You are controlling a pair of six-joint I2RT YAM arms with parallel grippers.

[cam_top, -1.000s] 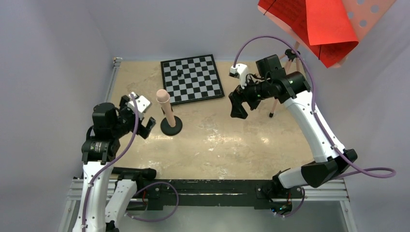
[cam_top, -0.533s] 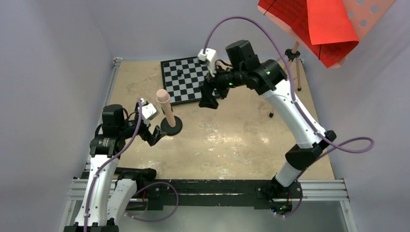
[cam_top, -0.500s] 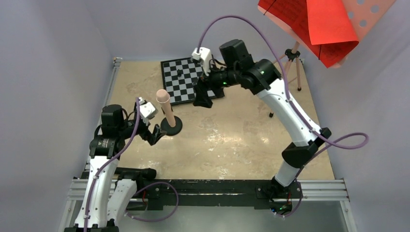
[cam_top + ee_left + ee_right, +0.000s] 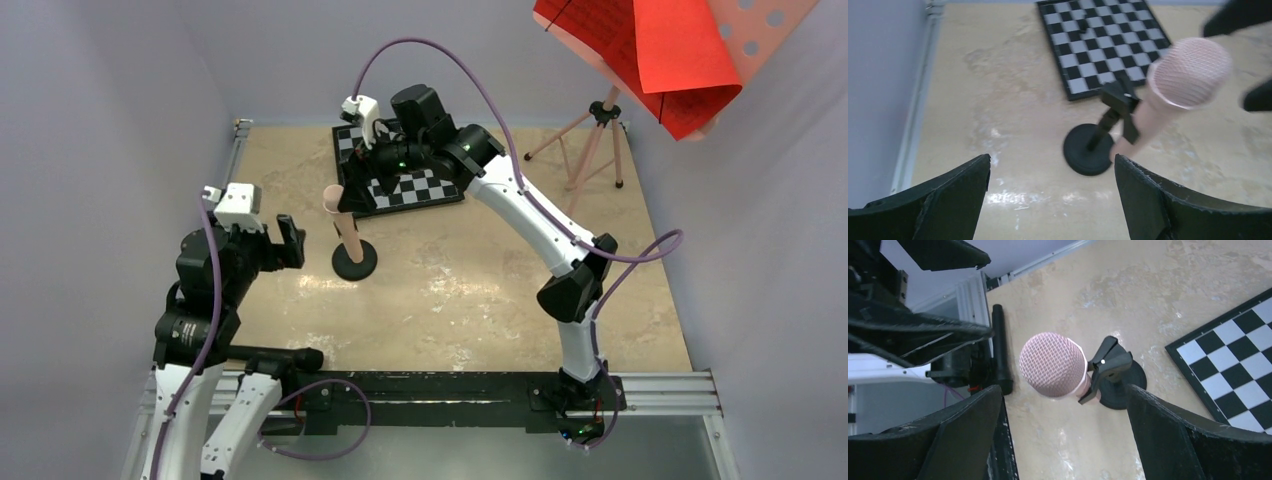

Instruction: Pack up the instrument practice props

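Note:
The peach tube [image 4: 343, 222], mesh-headed like a microphone, leans in a clip on the black round-base peg stand [image 4: 354, 262] at mid-left. My right gripper [image 4: 353, 193] is open just above and behind the tube's head [image 4: 1053, 365], not touching it. My left gripper [image 4: 290, 240] is open and empty, left of the stand [image 4: 1088, 149] and apart from it; the tube shows at its right [image 4: 1189, 72]. The pink perforated music stand [image 4: 765, 25] carries red sheets [image 4: 670, 60] at the top right, on thin tripod legs [image 4: 590, 140].
A black-and-white chessboard [image 4: 430, 185] with one small dark piece lies at the back, partly under my right arm. A black cylinder [image 4: 999, 350] lies by the near rail. Walls close in the table on the left, back and right.
My right arm has swung left from beside the tripod, across the chessboard, to the tube's head. My left gripper has pulled back from the stand's base and risen.

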